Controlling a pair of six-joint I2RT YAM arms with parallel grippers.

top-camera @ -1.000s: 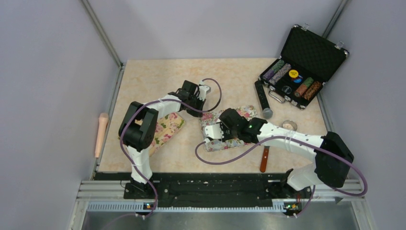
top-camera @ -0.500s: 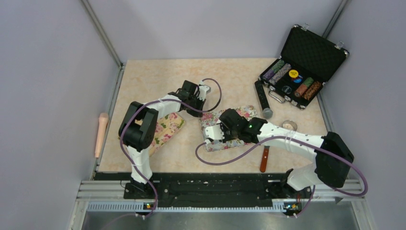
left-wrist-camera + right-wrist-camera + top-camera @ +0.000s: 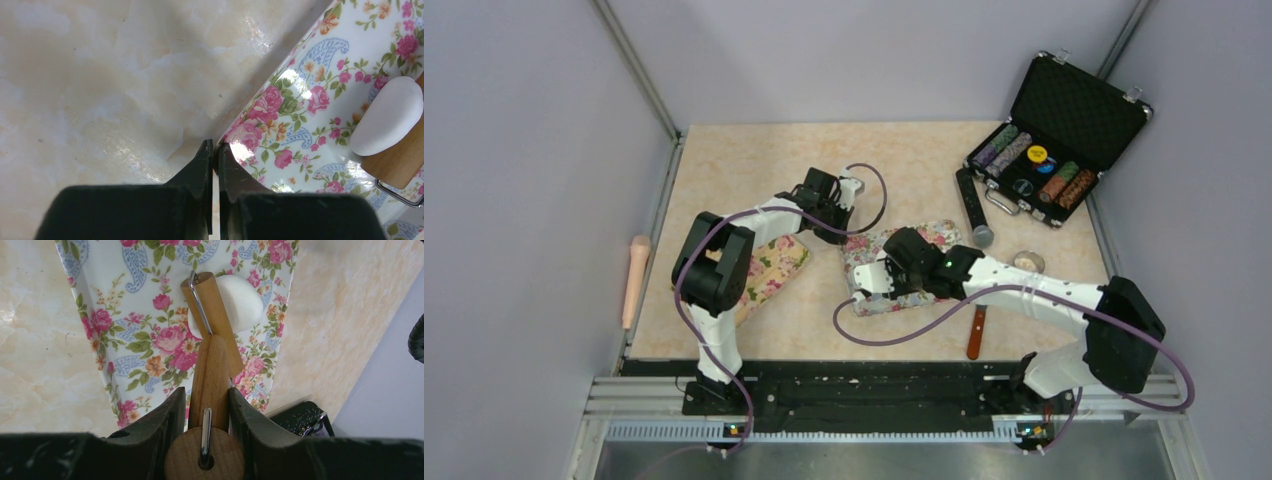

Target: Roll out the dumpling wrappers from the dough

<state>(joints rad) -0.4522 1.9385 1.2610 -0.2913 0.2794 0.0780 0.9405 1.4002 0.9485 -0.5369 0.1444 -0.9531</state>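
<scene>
A floral mat [image 3: 904,262] lies mid-table. On it sits an oval white lump of dough [image 3: 242,299], also in the left wrist view as dough [image 3: 387,117]. My right gripper [image 3: 206,392] is shut on the wooden handle [image 3: 210,375] of a small rolling pin. The pin's barrel [image 3: 210,310] rests against the dough's left side. From above, the right gripper [image 3: 876,282] hovers over the mat's near-left part. My left gripper [image 3: 214,147] is shut, its tips at the mat's edge [image 3: 250,127]; from above the left gripper [image 3: 832,228] is at the mat's far-left corner. No dumpling wrappers are in view.
An open black case of chips [image 3: 1056,130] stands back right, with a black handled tool [image 3: 972,205] beside it. A metal ring [image 3: 1028,262] and a wooden-handled knife [image 3: 976,333] lie right of the mat. A second floral cloth [image 3: 774,268] lies left, and a pale pin [image 3: 635,280] sits off the table's left edge.
The right gripper with the rolling pin has crept slightly toward the near right over the mat. The left arm has not moved.
</scene>
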